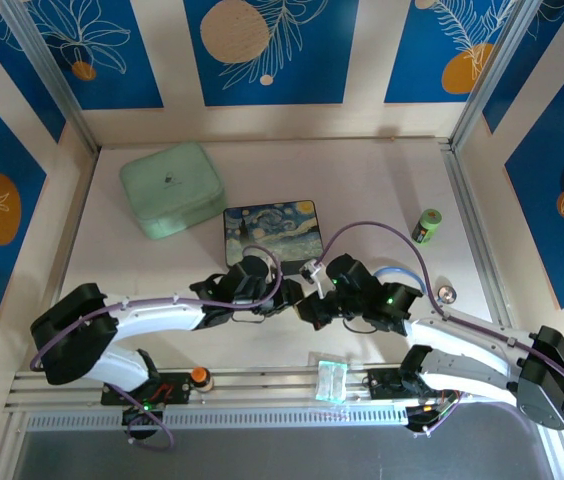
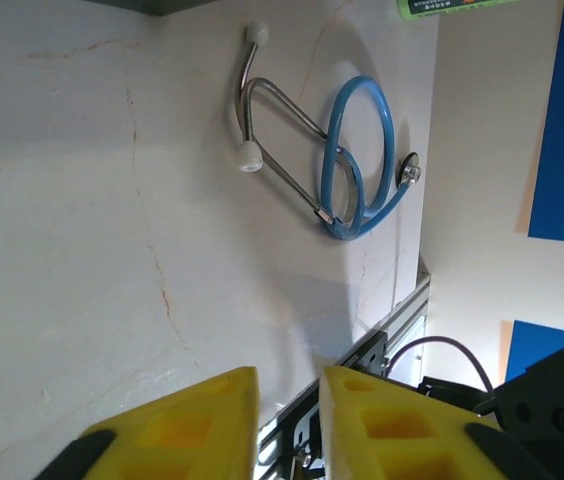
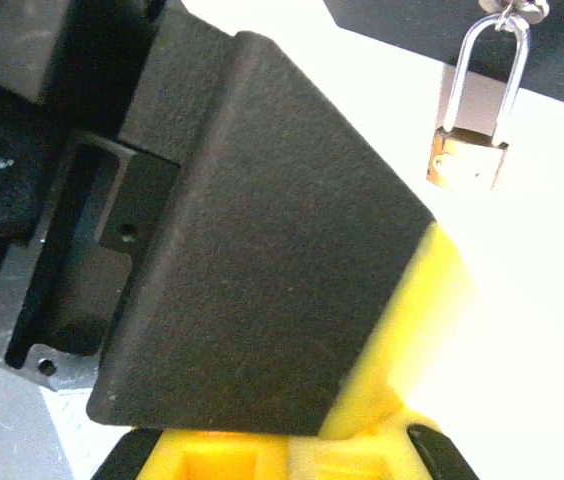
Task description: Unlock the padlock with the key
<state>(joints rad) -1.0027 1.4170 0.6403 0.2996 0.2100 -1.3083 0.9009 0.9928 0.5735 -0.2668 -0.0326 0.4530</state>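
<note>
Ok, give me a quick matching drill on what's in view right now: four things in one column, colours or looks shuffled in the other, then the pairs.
Things:
1 padlock
2 soft case
3 looped tube
4 painted box

Looks:
A blue, coiled on the table
B mint green, far left
C brass body, silver shackle
D starry-night picture on the lid

Pairs: 1-C; 2-B; 3-A; 4-D

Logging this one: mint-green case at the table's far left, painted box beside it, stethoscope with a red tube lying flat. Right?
Not quite. The tube of the stethoscope is blue, not red; the left wrist view shows it. The mint-green case at the far left and the painted box beside it are as stated.
</note>
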